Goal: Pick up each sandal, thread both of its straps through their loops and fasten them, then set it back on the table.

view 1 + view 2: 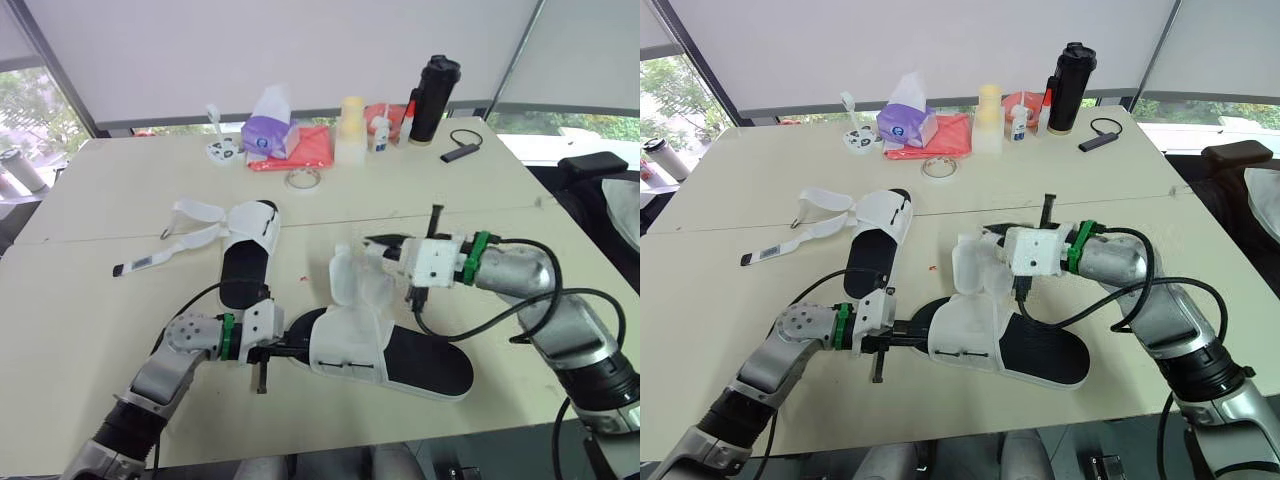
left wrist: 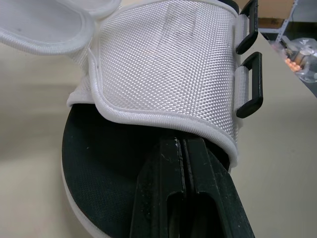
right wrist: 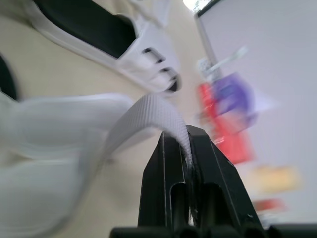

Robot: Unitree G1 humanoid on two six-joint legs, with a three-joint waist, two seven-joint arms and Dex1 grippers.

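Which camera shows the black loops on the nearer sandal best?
The left wrist view: both black loops sit large on the near sandal's white upper. The head views show them as tiny dark marks; the right wrist view shows the right gripper pinching a strap.

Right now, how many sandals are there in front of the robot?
2. The near sandal lies between the grippers, with the left gripper at one end and the right gripper pinching its strap. The far sandal lies behind it, to the left, unfastened.

A purple tissue pack [image 1: 268,131], red cloth [image 1: 316,148], black bottle [image 1: 433,100] and tape roll [image 1: 302,179] are grouped along the table's [image 1: 120,195] far edge.
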